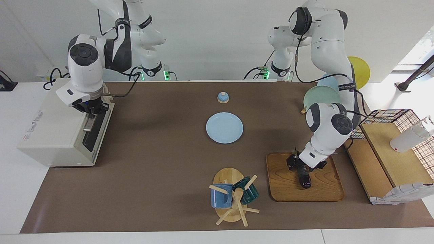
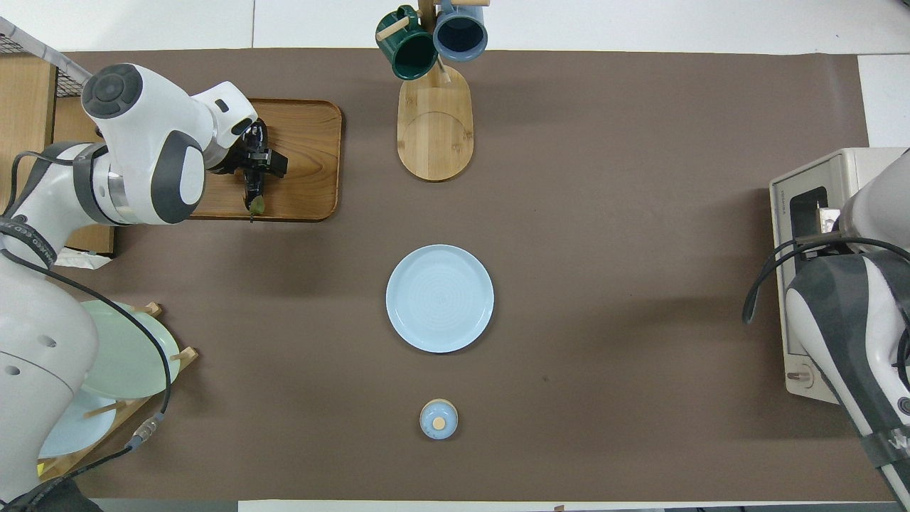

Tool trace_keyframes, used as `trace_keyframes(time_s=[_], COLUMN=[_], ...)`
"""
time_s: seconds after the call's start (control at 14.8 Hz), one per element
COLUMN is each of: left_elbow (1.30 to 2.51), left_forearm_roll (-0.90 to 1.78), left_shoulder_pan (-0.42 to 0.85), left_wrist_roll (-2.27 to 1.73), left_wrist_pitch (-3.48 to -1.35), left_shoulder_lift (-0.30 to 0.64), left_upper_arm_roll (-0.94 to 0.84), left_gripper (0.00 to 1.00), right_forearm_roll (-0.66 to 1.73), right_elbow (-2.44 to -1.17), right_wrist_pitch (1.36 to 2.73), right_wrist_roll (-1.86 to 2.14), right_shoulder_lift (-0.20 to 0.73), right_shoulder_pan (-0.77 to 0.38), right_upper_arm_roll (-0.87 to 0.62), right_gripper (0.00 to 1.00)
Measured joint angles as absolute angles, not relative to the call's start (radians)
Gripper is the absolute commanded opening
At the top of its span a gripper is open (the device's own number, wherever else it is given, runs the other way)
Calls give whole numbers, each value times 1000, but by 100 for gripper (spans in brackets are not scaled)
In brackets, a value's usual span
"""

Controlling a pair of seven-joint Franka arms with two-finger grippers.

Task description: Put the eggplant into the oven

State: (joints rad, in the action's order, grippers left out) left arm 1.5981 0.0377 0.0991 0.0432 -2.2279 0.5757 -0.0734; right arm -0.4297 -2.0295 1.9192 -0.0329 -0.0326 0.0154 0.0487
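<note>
Starting at the robots' end: looking at a small blue knobbed lid [image 2: 439, 419] sitting alone on the brown mat [image 1: 152, 169], with a rack of plates [image 2: 121, 355] crowding the mat's edge toward the left arm's end. Moving farther out, seeing a pale blue plate [image 2: 439, 299] lying flat mid-table, bare mat all around it and lots of open room on both flanks. Off at the right arm's end, spotting the oven [image 1: 51, 128] parked half off the mat's edge, door facing the middle and looking closed. Seeing the right gripper [image 1: 91, 111] pressing down at the door's top edge by the handle bar [image 1: 88, 124], fingertips pinched together, though not managing to tell if the bar is actually caught between them. Farther again, toward the left arm's end, finding the eggplant [image 1: 306, 181] lying on a wooden tray [image 1: 322, 189], green stem end pointing toward the robots. Seeing the left gripper [image 2: 256, 162] reaching down over its middle, fingers spread wide and straddling it on both sides, not visibly clamping yet. Tight there too, with a wooden shelf [image 1: 390, 159] sitting just beside the tray's edge. Farthest out, spotting a mug tree [image 1: 234, 200] standing by the mat's edge, carrying a blue and a green mug.
</note>
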Motion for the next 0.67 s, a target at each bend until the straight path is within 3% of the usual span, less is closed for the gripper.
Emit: trace_keyframes(time_s=[0.13,0.54,0.67], left_elbow=[1598,1520,1485], left_forearm_roll=[38,42,70], left_shoulder_pan=[99,93,92], left_wrist_roll=[43,43,24], left_wrist_pitch=[-2228,-2124,-2043], left_shoulder_lift=[575,567,521], left_upper_arm_roll=[-72,-65,-64], left_gripper=[0,0,0], right_forearm_roll=[-419,-306,-268], right_elbow=[-2043,-2101,-2130], right_wrist_pitch=[1936,2012,2052], right_wrist_roll=[-33,-33,-37], right_shoulder_lift=[-40,-65,-67], right_shoulder_pan=[15,-4,-12], right_upper_arm_roll=[45,29,23], right_gripper=[0,0,0])
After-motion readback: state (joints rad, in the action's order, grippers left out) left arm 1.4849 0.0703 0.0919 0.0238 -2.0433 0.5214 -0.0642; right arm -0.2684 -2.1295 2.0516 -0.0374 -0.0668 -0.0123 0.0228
